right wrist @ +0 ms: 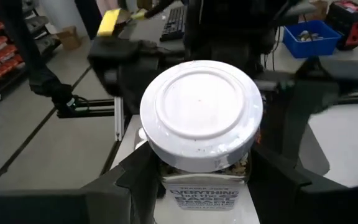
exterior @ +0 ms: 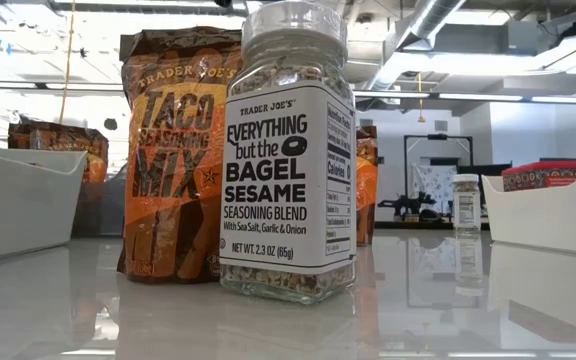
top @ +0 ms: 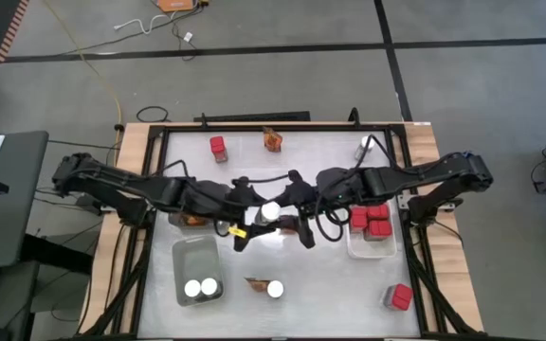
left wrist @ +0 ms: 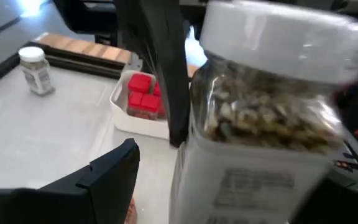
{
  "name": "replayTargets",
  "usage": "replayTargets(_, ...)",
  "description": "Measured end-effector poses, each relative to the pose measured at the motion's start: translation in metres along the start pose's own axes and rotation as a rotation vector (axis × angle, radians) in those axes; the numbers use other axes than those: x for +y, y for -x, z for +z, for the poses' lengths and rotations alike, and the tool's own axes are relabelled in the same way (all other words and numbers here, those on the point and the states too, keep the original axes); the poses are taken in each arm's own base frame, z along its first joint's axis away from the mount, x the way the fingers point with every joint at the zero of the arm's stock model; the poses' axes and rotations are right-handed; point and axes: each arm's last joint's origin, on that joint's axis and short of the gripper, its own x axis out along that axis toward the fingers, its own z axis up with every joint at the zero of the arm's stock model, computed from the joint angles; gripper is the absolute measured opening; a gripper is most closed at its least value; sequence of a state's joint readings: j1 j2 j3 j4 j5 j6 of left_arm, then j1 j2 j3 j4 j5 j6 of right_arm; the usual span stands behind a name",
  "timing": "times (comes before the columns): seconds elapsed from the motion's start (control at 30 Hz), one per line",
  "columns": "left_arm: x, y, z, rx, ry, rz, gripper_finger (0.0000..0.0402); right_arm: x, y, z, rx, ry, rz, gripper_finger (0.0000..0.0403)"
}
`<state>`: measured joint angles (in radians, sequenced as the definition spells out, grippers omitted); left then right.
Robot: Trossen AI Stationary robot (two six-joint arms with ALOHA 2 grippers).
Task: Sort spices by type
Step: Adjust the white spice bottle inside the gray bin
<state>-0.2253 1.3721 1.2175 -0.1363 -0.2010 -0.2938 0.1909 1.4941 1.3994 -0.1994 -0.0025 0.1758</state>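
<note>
I have a white-lidded jar (top: 270, 211) mid-bench between both grippers: the right gripper's (right wrist: 201, 171) fingers sit clamped on its sides below the lid, while the left gripper's (top: 240, 234) fingers stand apart beside it, so I judge this a hand-over and would close the left fully before letting the right go. It belongs, I think, in the grey tray (top: 180, 253) at near left with two jars already in it. The bench (top: 320, 284) is glossy white; beyond it lie taped grey floor and cables.

white-lidded jar (top: 270, 211) upright mid-table, held between claws
</note>
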Motion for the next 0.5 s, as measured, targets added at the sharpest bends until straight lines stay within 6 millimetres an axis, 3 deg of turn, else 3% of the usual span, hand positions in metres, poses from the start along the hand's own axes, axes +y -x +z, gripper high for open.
replayTargets(0.13,-0.0011,-0.0128,-0.0064,0.013,-0.001,-0.01,0.0302,-0.0001,0.0001,-0.0006,0.008,-0.001,-0.001,0.0222)
replayTargets(0.5,-0.001,-0.009,0.0006,-0.039,-0.028,-0.021,0.0193,-0.0006,0.0006,-0.0012,0.018,-0.013,-0.004,0.0222)
